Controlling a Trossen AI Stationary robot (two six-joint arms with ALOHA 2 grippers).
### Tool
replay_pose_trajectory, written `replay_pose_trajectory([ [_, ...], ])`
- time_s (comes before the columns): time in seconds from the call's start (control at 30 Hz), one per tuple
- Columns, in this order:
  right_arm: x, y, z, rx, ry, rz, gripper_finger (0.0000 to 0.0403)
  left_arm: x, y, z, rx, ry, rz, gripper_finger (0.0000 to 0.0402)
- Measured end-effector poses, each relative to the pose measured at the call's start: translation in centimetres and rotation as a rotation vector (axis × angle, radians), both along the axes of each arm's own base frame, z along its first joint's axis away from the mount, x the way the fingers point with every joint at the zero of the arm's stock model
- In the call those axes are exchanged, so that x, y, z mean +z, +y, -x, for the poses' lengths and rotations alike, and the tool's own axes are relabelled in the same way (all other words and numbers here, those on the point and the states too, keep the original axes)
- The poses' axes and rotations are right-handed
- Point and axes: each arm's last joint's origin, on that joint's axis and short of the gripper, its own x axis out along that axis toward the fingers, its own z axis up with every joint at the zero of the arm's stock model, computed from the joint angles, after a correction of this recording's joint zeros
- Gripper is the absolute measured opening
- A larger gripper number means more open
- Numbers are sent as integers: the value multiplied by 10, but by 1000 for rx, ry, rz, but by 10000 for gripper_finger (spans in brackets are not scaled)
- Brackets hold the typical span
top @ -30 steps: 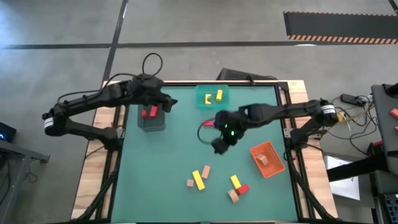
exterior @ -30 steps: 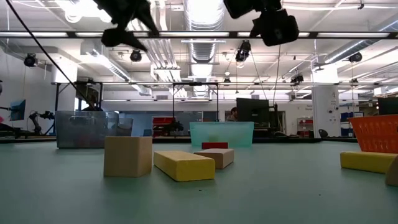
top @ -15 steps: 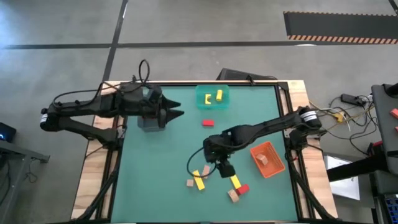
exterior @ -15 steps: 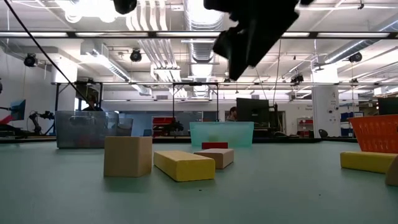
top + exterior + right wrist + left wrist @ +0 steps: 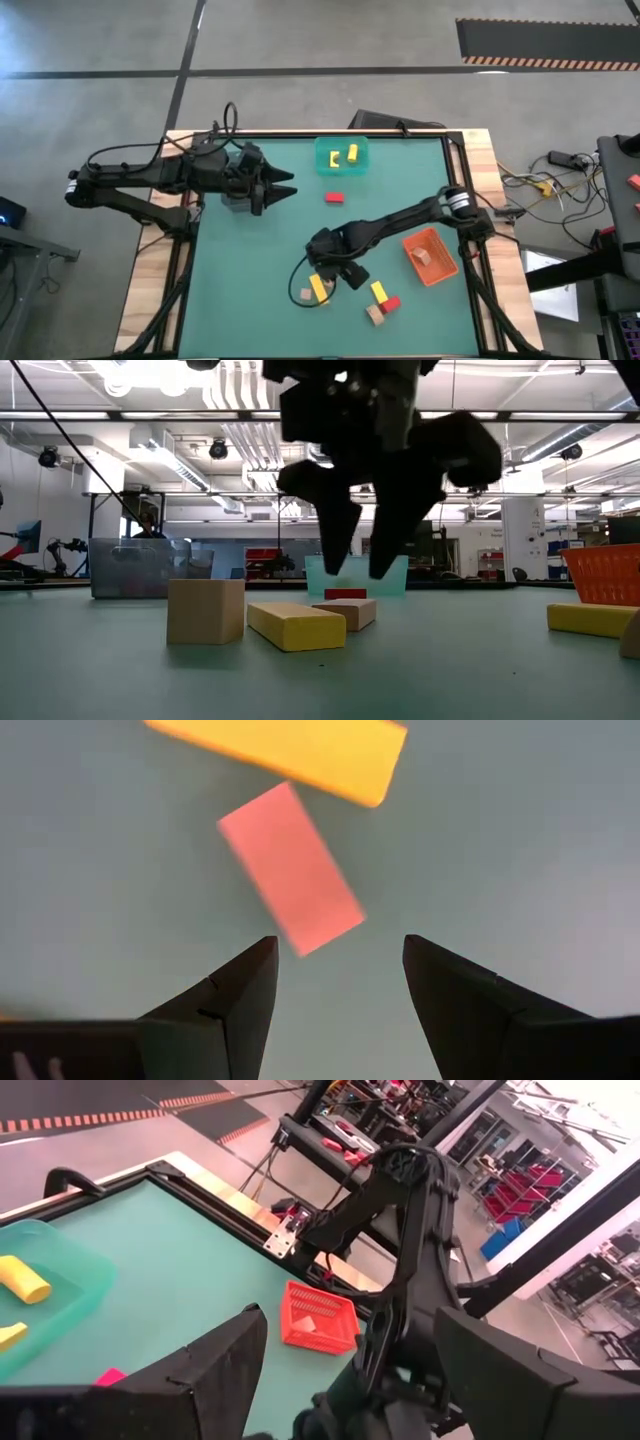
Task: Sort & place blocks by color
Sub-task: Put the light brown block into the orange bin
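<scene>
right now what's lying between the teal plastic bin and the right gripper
One small red block lies between the teal plastic bin and the open right gripper, touching neither. The high view shows it best.

No text, label, brand, number or sign can be read in any view: the blocks, bins and bench are plain, and anything in the room beyond is too small to make out.

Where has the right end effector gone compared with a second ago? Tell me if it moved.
Yes. In the high view the right end effector has travelled away from the teal bin, toward the loose blocks near the table's front edge, and hangs open above them.
</scene>
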Motion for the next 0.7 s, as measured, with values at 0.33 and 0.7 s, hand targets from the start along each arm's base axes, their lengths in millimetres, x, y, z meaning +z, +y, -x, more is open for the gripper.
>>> replay_pose_trajectory([
  [0.33,-13,4,-15,69,60,17,208,0,0,0,-1,0,-1,271],
  [0.7,-22,5,-12,98,89,-25,208,0,0,0,-1,1,-2,271],
])
